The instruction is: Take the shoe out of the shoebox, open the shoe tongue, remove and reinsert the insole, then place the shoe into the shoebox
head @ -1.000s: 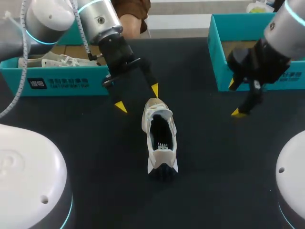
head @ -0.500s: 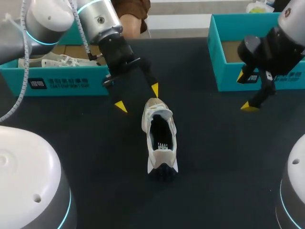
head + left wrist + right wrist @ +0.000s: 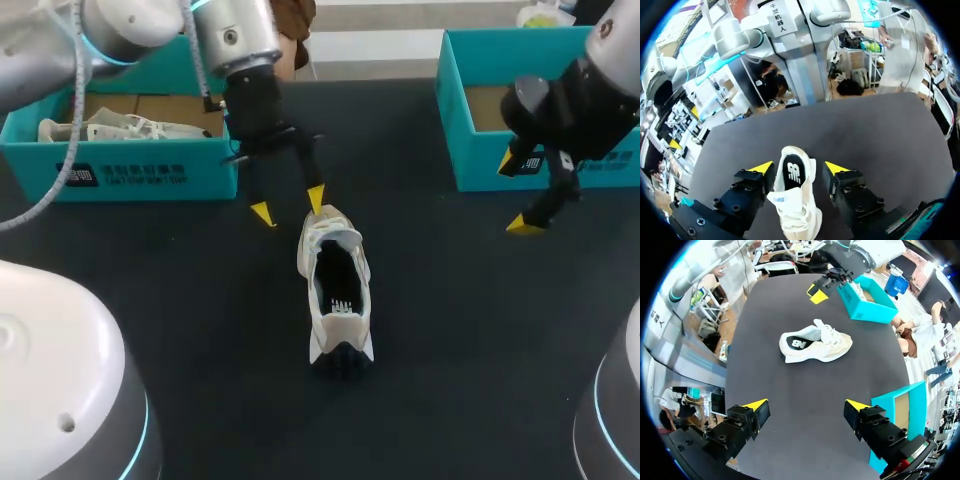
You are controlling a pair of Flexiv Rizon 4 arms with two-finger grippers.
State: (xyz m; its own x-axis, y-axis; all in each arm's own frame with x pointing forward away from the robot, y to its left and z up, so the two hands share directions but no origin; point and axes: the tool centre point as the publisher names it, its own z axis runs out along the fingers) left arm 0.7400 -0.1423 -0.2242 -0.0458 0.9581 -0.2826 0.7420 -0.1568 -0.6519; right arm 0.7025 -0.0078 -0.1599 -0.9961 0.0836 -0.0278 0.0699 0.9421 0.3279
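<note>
The shoe (image 3: 335, 290) is out of its box and stands upright on the dark surface (image 3: 450, 330). Its toe points away from the robot, and its mouth gapes so the insole shows inside.

The left hand (image 3: 289, 205) hangs at the toe end of the shoe with its fingers moderately spread. One yellow tip is just over the toe and the other is off to the shoe's left. In the left wrist view the shoe (image 3: 792, 195) lies between and below the two fingers of that hand (image 3: 799, 167). A gap shows on each side, so it holds nothing.

The right hand (image 3: 515, 195) is well to the right of the shoe, wide open and empty. Its wrist view shows the shoe (image 3: 815, 345) lying ahead of the hand (image 3: 806, 404), well apart from it.

Beyond the shoe and to its left is a teal box (image 3: 130, 170) with a second white shoe (image 3: 110, 128) inside. Another teal box (image 3: 470, 150) sits beyond the shoe on its right, near the right hand.
</note>
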